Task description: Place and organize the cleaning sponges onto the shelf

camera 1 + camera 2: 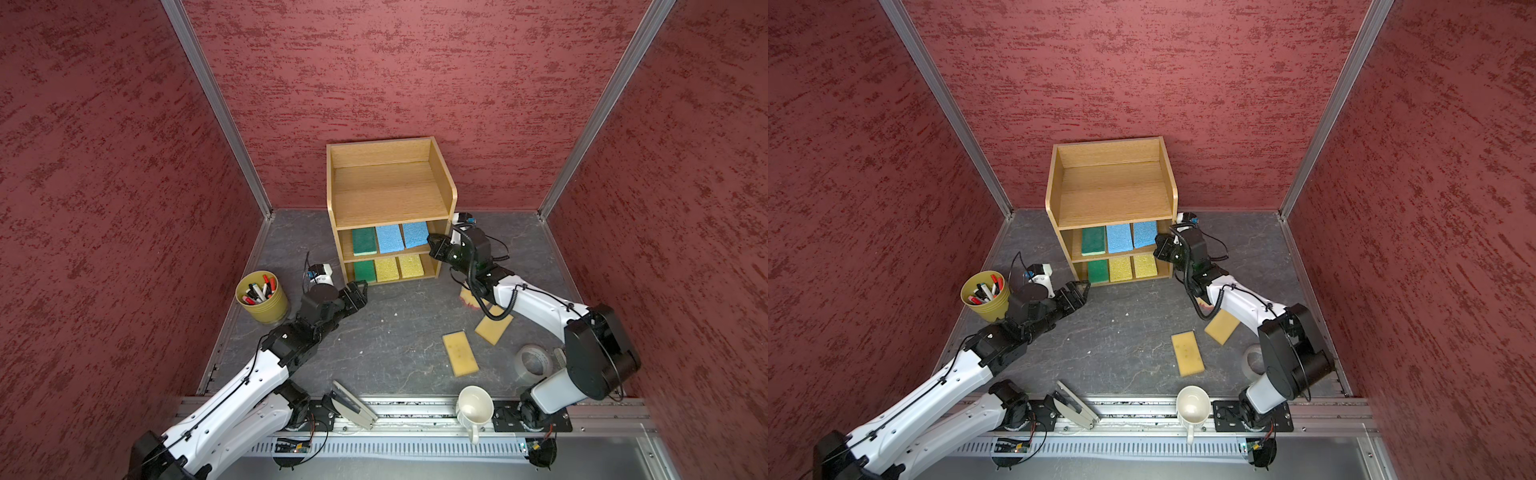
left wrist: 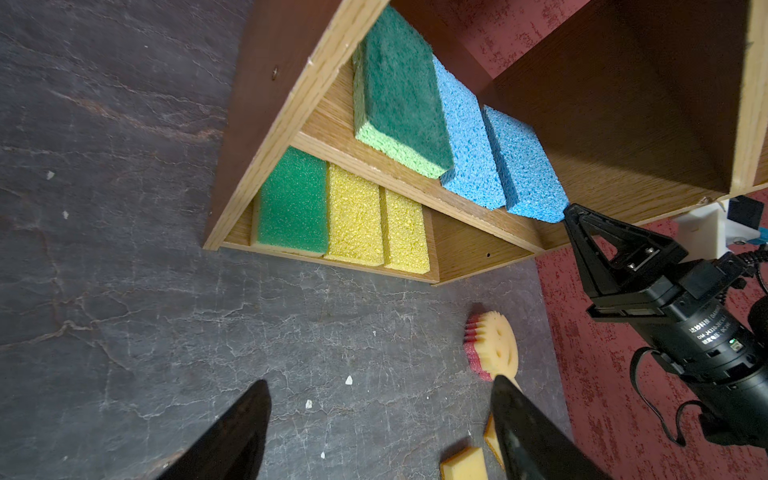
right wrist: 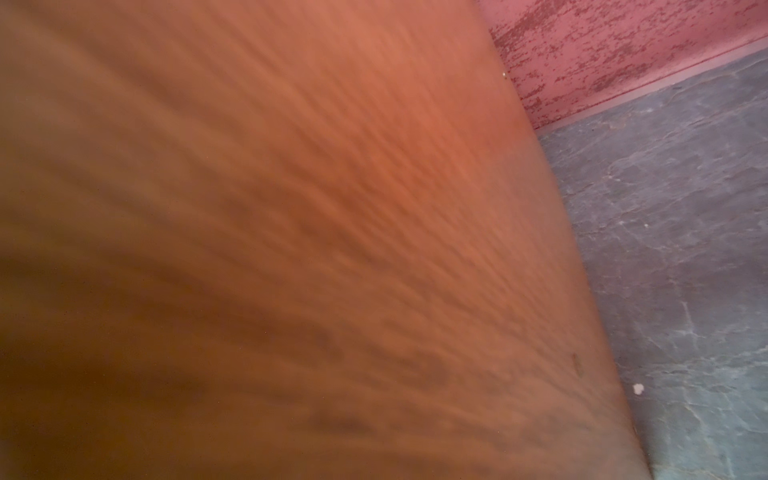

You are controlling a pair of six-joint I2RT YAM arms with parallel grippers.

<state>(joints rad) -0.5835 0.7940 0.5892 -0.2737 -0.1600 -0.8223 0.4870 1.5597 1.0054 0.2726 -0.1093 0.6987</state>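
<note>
we see our right gripper (image 2: 575, 216) pinched closed against a porous blue sponge (image 2: 523, 166) on the grainy oak shelf (image 2: 249, 104); left gripper (image 2: 378, 384) gapes empty.

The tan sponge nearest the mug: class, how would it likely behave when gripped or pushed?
The tan sponge looks like porous foam, so it probably squashes when gripped and weighs little. Lying flat, it should slide rather than roll.

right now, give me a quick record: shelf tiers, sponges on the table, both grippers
shelf top tier: bare wood
middle tier: dark green sponge, middle blue sponge, right blue sponge
bottom tier: green sponge, two yellow sponges
table: two tan sponges, smiley-face sponge
left gripper: open, empty
right gripper: shut, tip at right blue sponge's front corner
</note>
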